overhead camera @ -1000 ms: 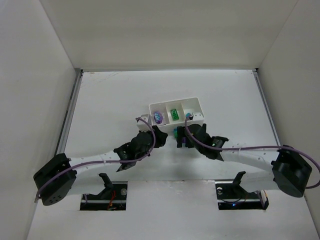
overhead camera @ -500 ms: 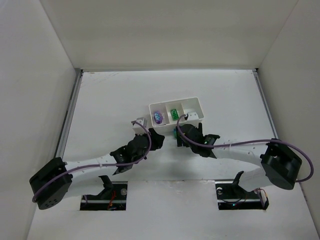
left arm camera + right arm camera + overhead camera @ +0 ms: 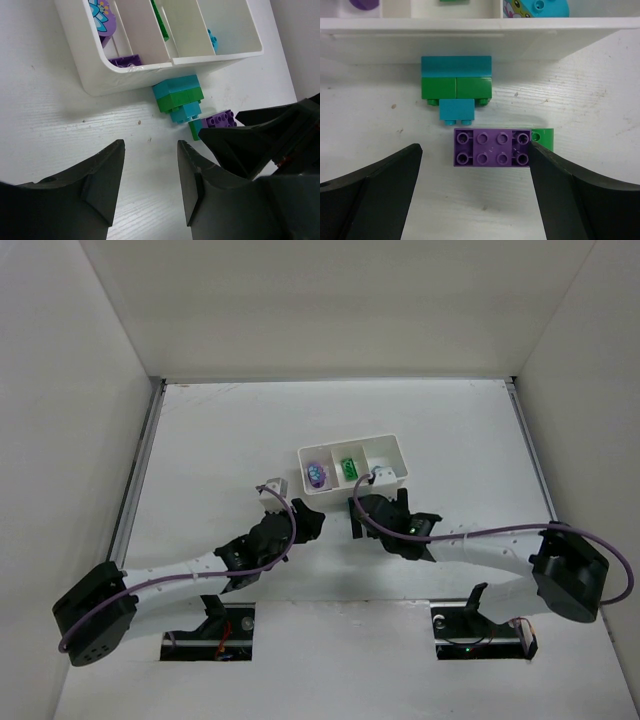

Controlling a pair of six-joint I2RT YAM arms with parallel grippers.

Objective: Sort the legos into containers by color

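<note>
Some legos [image 3: 317,476] are already sorted into the white tray [image 3: 385,443]. A teal-and-green stack [image 3: 456,87] and a purple brick [image 3: 491,147] are left on the desk [image 3: 450,420] just beside it. The right hand [image 3: 476,149] is spread wide around the purple brick; the left hand [image 3: 150,148] is held apart, empty

The tray's near wall [image 3: 470,35] closed off the far side, and the teal-and-green stack [image 3: 456,92] sat right at it. Only a narrow strip of bare table separated that stack from the purple brick [image 3: 492,147], which had a green brick [image 3: 542,136] touching it. The right gripper [image 3: 475,147] straddled the purple brick with jaws spread, leaving bare table at the brick's left end and its right finger close by the other end. The left gripper [image 3: 150,170], jaws apart, faced bare table up to the stack, with the right gripper blocking the right side.
</note>
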